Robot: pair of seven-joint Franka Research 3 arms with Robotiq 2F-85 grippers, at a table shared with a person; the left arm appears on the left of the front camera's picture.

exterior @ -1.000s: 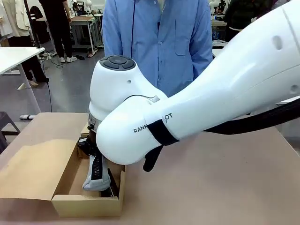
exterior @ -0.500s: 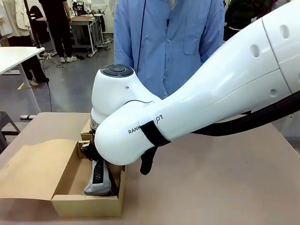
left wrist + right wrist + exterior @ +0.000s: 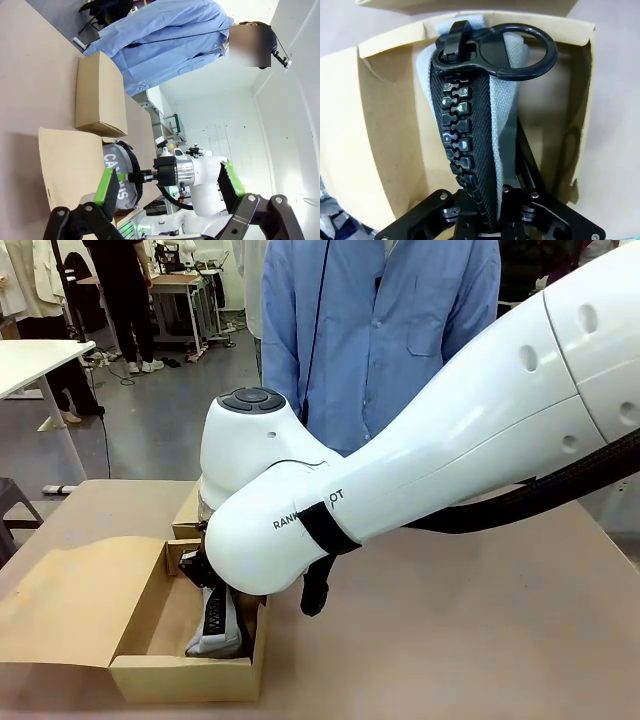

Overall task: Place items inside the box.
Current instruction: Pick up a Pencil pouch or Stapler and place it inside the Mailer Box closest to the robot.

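On the left, the wide flap (image 3: 60,610) of the open cardboard box (image 3: 185,680) lies spread outward, and the box floor next to it is bare. The grey zip pouch (image 3: 215,625) stands on its edge inside the box, close to the right wall and near the front corner, with its black zipper facing up. The right gripper (image 3: 486,202) is clenched on the pouch (image 3: 470,130) from above, and the black ring pull (image 3: 520,47) reaches almost to the box end wall. The right arm (image 3: 450,460) crosses over the box's right rim. To its right the table (image 3: 480,640) is open. The left gripper (image 3: 169,182) hangs with fingers spread, grasping nothing.
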